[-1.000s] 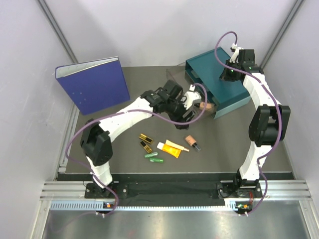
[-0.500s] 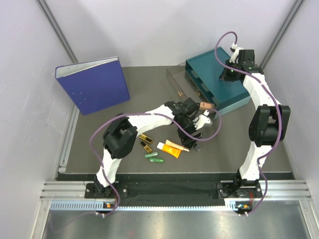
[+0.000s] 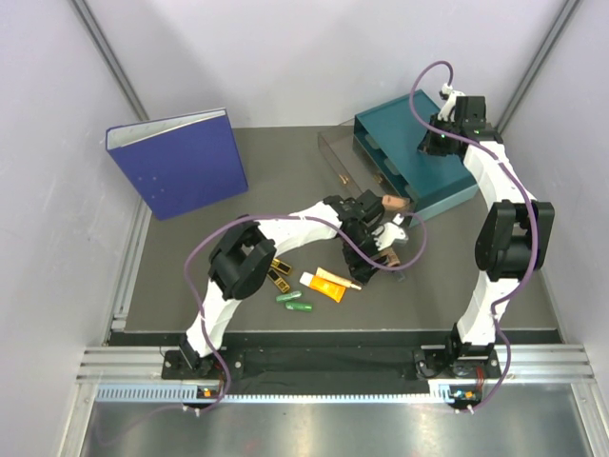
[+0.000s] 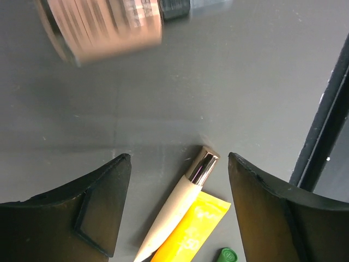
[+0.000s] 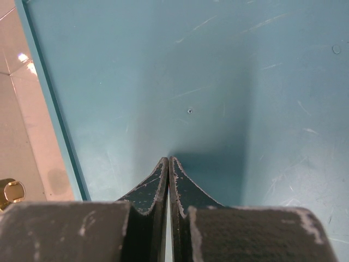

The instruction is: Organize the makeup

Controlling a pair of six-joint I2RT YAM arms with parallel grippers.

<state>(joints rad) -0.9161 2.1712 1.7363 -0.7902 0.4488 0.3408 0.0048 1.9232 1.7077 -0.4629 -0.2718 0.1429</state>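
Note:
My left gripper (image 3: 373, 259) is open and empty, low over the loose makeup; in its wrist view (image 4: 180, 158) a cream tube with a chrome cap (image 4: 188, 196) lies between the jaws, on a yellow-orange tube (image 4: 193, 232). A blurred beige bottle (image 4: 103, 30) lies beyond them, and a green capsule (image 4: 226, 255) shows at the bottom edge. From above I see two gold-and-black cases (image 3: 278, 271), two green capsules (image 3: 294, 302), the yellow tube (image 3: 328, 284), and a second beige bottle (image 3: 392, 202) at the teal drawer box (image 3: 419, 176). My right gripper (image 3: 440, 141) is shut over the box top (image 5: 218, 82).
A large blue binder (image 3: 176, 162) stands at the back left. A clear plastic drawer stands pulled out of the teal box's left side. The table's dark front edge (image 4: 322, 125) runs along the right of the left wrist view.
My left gripper has swung from the teal box's front toward me and down over the loose items, now covering the near beige bottle from above. The right arm has not moved.

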